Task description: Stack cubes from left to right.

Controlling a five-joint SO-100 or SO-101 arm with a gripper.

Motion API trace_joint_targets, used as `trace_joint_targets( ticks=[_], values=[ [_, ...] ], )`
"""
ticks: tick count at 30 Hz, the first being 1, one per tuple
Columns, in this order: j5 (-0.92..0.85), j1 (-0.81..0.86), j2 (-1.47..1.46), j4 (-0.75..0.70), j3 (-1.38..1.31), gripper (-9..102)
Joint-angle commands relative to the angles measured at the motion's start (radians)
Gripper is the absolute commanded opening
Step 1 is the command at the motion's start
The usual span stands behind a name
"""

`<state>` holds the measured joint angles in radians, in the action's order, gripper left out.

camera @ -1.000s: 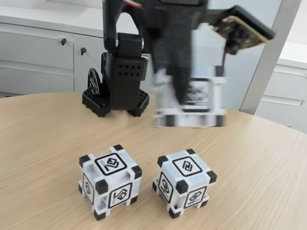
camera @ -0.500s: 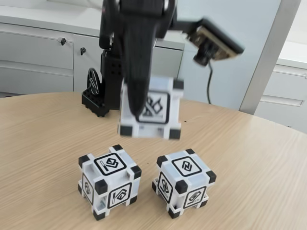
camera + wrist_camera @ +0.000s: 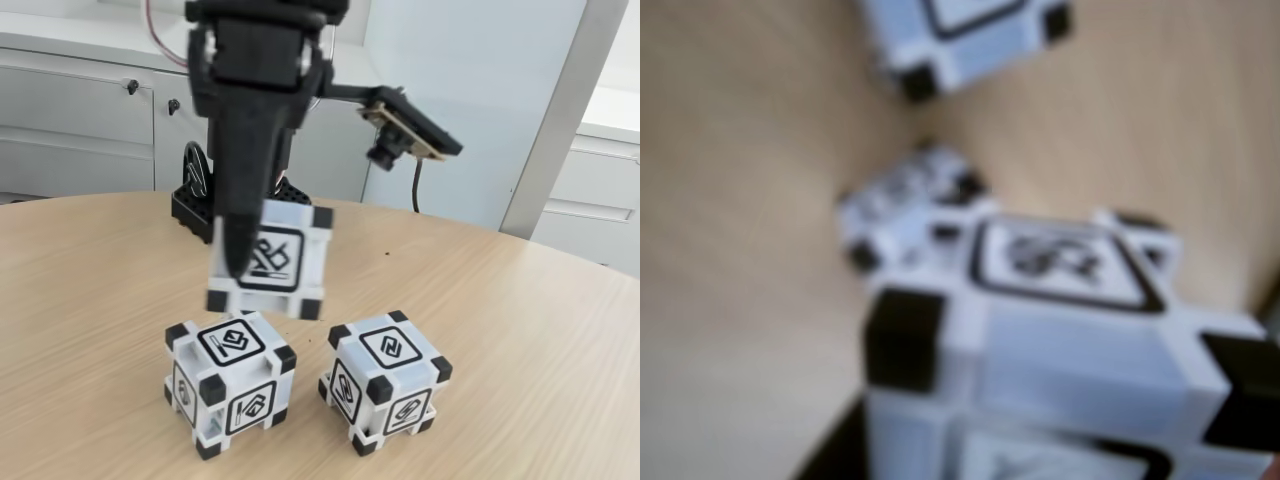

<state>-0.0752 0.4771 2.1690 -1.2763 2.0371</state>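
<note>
The gripper [image 3: 240,262] pinched one cube [image 3: 270,262] between its fingers and held it in the air, just above the left cube [image 3: 229,380] on the table [image 3: 520,340]. It hung there probably to be lowered on that cube; the right cube [image 3: 385,380] stood just beside.

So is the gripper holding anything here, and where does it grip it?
Yes. The gripper holds one cube in the air, above the left cube on the table. One finger presses the cube's left side; the opposite finger is hidden.

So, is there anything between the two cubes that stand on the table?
No. In the fixed view, only bare table shows in the gap between the left cube and the right cube; the gripper's held cube hangs above.
</note>
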Motion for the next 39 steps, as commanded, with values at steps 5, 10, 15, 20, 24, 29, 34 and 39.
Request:
trace_joint_targets(
  ticks=[5,10,15,20,24,29,34,39],
  values=[
    [-0.058,0.025,0.021,0.002,-0.003,19],
    [-0.077,0.025,0.008,0.0,0.002,19],
    [-0.063,0.028,0.006,0.0,0.002,19],
    [-0.055,0.029,0.006,-0.002,0.003,19],
    [-0.051,0.107,0.006,-0.002,0.003,19],
    [-0.054,0.141,0.006,-0.002,0.003,20],
    [-0.066,0.133,0.006,-0.002,0.003,20],
    [-0.063,0.132,0.006,-0.002,0.003,20]
  ],
)
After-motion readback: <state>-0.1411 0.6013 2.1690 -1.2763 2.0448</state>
